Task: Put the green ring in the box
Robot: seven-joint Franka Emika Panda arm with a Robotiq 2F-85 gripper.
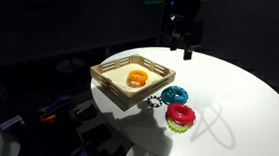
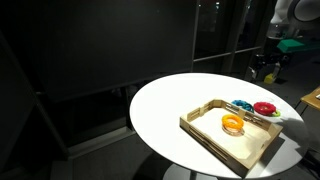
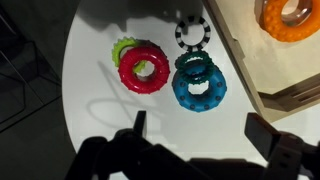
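Note:
The green ring (image 3: pixel 121 48) is lime coloured and lies on the white table, mostly covered by a red ring (image 3: pixel 145 68) resting on it. It also shows in an exterior view (image 1: pixel 179 127). The box (image 3: pixel 247 55) is a shallow light-wood tray, seen in both exterior views (image 1: pixel 110 74) (image 2: pixel 205 127). It holds an orange ring (image 1: pixel 136 78). My gripper (image 3: pixel 200 130) is open and empty, high above the table near the rings, apart from them. It shows in both exterior views (image 1: pixel 180 36) (image 2: pixel 270 68).
A blue ring (image 3: pixel 199 90) with a dark teal ring (image 3: pixel 193 65) on it lies beside the box. A small black-and-white ring (image 3: pixel 192 32) lies by the box wall. The round table's edge (image 3: pixel 70 90) is close to the rings.

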